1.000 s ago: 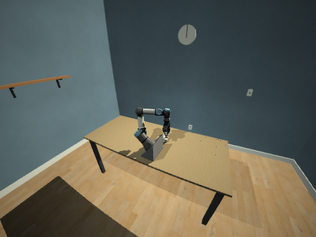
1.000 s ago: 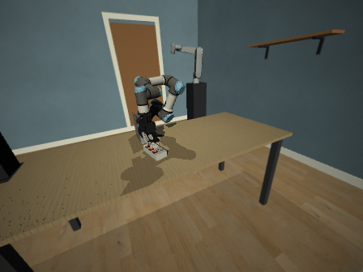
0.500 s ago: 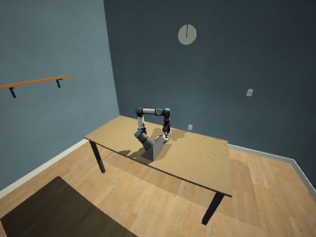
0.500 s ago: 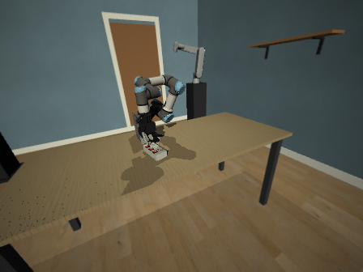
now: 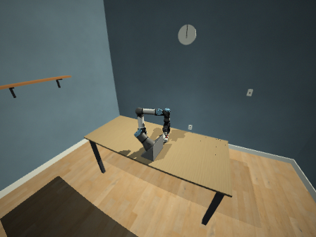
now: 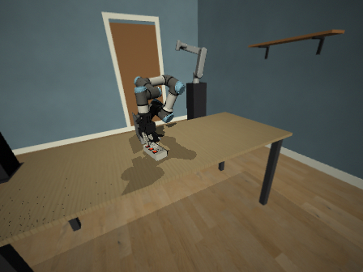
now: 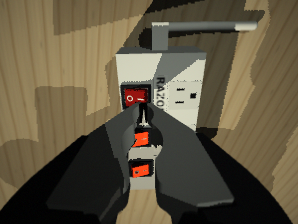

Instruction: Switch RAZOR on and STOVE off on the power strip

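Red rocker switches face up on the pale grey rectangular power strip (image 7: 159,75) at centre frame on the wooden table (image 6: 227,133), where the dark two-jaw gripper (image 7: 143,116), pressed together and empty, points its tip like a poker, seemingly at the RAZOR rocker (image 7: 136,95).

We see blue walls, a round clock (image 5: 187,34) high on the far wall, and a wooden shelf (image 5: 34,82) on the left. A wooden table (image 5: 197,159) on dark legs stands on plank flooring (image 5: 141,197); a brown door (image 6: 135,69) shows behind.
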You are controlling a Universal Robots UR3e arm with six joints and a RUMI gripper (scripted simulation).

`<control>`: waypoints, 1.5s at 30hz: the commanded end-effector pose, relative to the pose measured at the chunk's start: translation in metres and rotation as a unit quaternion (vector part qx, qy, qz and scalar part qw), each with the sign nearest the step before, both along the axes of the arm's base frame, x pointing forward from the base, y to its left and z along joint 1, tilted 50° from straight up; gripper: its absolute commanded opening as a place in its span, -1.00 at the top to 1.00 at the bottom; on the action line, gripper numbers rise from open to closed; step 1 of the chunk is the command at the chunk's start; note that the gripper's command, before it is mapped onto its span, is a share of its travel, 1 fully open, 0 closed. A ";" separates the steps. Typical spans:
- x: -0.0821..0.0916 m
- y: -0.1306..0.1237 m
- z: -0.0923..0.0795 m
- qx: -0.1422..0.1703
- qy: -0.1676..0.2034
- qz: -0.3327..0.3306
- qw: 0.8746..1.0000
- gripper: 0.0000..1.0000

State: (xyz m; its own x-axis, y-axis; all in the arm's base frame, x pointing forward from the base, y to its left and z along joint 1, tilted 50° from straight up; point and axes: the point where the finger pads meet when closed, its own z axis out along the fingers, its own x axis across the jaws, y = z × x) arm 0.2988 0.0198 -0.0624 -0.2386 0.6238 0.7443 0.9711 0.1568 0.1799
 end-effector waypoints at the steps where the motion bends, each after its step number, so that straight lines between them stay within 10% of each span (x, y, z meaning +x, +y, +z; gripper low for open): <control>1: 0.000 0.000 -0.001 -0.001 -0.001 0.000 1.000 1.00; 45: 0.000 0.000 -0.001 -0.001 -0.001 0.000 1.000 1.00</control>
State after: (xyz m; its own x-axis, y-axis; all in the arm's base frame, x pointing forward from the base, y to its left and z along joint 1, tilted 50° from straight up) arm 0.2988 0.0235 -0.0655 -0.2386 0.6238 0.7443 0.9711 0.1568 0.1798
